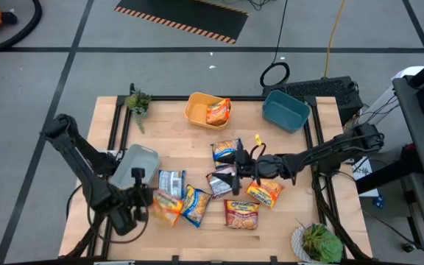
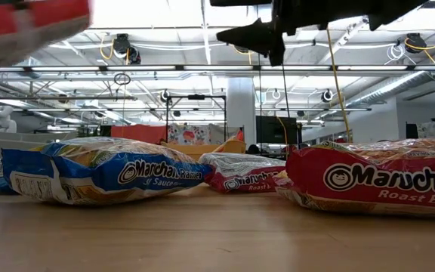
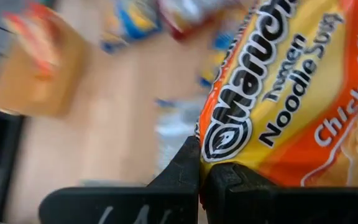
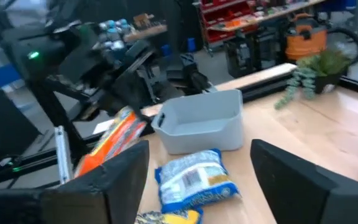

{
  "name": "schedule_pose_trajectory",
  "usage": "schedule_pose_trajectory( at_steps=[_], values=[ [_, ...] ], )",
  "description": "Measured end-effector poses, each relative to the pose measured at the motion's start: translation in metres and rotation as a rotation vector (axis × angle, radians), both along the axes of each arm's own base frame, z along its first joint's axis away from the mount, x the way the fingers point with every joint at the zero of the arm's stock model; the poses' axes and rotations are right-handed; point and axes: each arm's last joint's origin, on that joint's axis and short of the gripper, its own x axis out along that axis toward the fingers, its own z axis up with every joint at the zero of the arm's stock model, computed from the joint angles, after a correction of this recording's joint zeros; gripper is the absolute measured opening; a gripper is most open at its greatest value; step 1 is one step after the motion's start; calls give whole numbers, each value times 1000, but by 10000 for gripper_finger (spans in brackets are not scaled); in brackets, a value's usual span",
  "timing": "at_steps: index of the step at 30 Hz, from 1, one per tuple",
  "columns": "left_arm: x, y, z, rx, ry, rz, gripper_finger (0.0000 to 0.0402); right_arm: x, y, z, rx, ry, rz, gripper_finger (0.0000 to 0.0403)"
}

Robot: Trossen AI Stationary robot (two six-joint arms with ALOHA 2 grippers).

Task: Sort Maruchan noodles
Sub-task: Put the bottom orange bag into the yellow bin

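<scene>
Left gripper point(image 1: 155, 204) was clamped on an orange chicken packet point(image 1: 169, 209), pinching it at one edge; the left wrist view showed the two dark fingers point(image 3: 188, 174) shut together on the packet's point(image 3: 291, 106) margin, the rest of it hanging free past them. In the high view the packet sat off the near-left part of the tabletop point(image 1: 171, 151), just beside a blue-and-yellow packet point(image 1: 195, 205). The right wrist view also showed it lifted, slanted, at the grey bin's point(image 4: 202, 121) side.

The relation that mattered: the yellow bin point(image 1: 203, 110), already holding one orange packet point(image 1: 218, 111), lay well apart from the left gripper, toward the far edge and slightly to the robot's right. The grey bin point(image 1: 137, 166) stood close by on the left. Judged that the carry called for a long reach away from the base, over the silver-grey packet point(image 1: 171, 181).

Left arm was folded back, elbow out to the left edge, wrist low.

Right gripper point(image 1: 240, 166) hovered over the central cluster with its fingers point(image 4: 114, 180) spread wide and nothing between them, arm stretched in from the right edge. A red-brown packet point(image 1: 243, 213) and another orange packet point(image 1: 264, 193) lay near it. The teal bin point(image 1: 285, 110) stood at the far right.
</scene>
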Motion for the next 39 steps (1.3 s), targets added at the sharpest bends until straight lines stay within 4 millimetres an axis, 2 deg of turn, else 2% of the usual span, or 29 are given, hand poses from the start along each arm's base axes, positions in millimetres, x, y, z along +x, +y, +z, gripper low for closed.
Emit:
schedule_pose_trajectory(
  at_steps=[4,9,22,29,36,39],
  values=[
    [8,17,12,100,-114,48,0,5,0,-5,48,-24,-6,285],
    [21,34,19,195,-168,88,0,8,-3,-4,139,-78,-25,292],
    [67,76,29,279,-225,210,0,20,-4,-27,92,-52,-31,320],
    [77,84,33,287,-246,218,0,20,-4,-28,0,-39,-23,320],
    [82,83,36,243,-286,212,1,22,-5,-34,0,-38,-26,320],
    [82,83,36,231,-291,212,1,26,-4,-37,20,-93,-27,320]
  ],
)
